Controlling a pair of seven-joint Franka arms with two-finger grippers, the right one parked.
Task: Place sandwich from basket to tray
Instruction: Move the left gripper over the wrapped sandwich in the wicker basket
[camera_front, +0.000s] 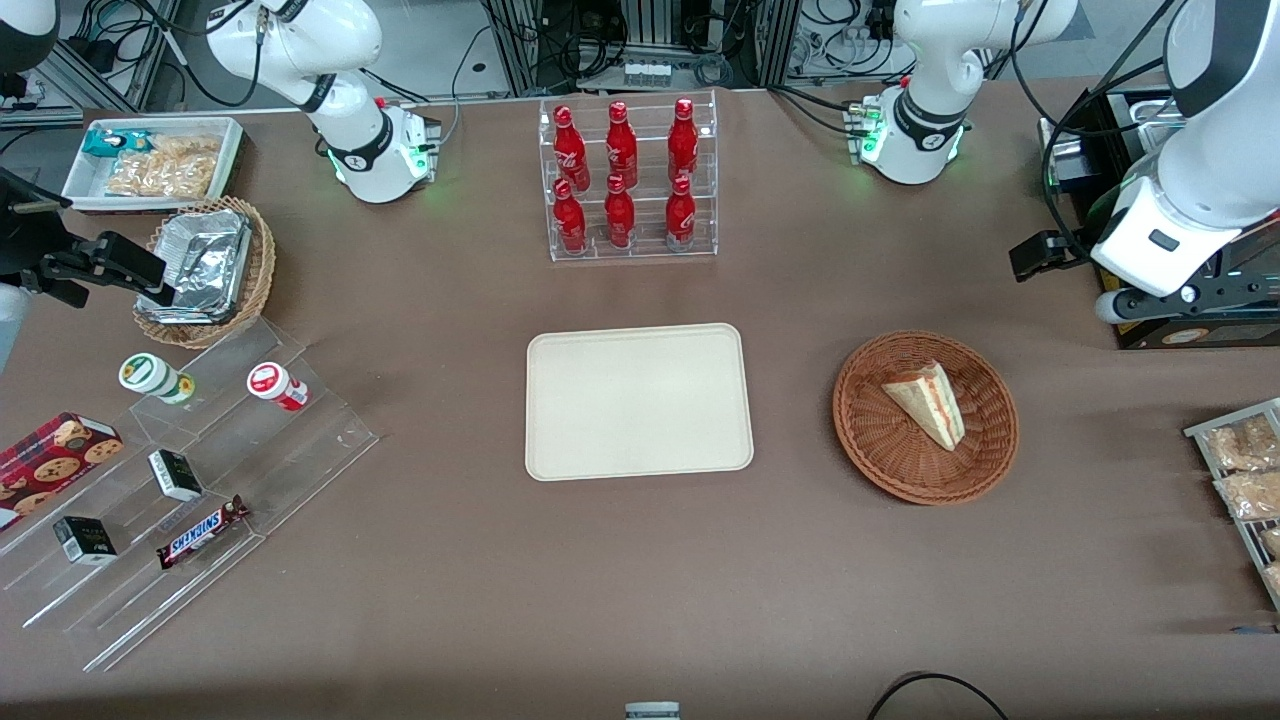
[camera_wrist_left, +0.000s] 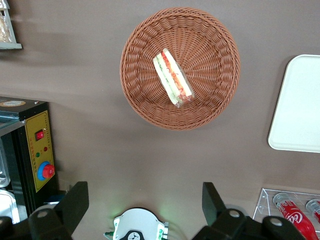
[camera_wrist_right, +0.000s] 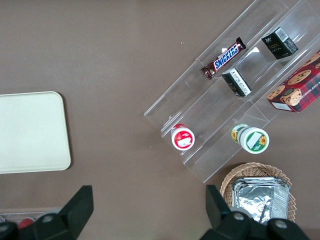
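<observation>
The sandwich (camera_front: 927, 402) lies in the basket (camera_front: 925, 470) on the bench (camera_front: 640, 580), beside the tray (camera_front: 638, 401). The claw (camera_wrist_left: 142, 202) hangs high above the bench near the basket, released, fingers (camera_wrist_left: 75, 200) wide apart, grasping nothing

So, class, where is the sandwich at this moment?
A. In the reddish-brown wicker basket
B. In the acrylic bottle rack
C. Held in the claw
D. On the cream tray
A: the sandwich lies in the basket, the tray is bare, and the open claw hangs above the table beside the basket, holding nothing.
</observation>
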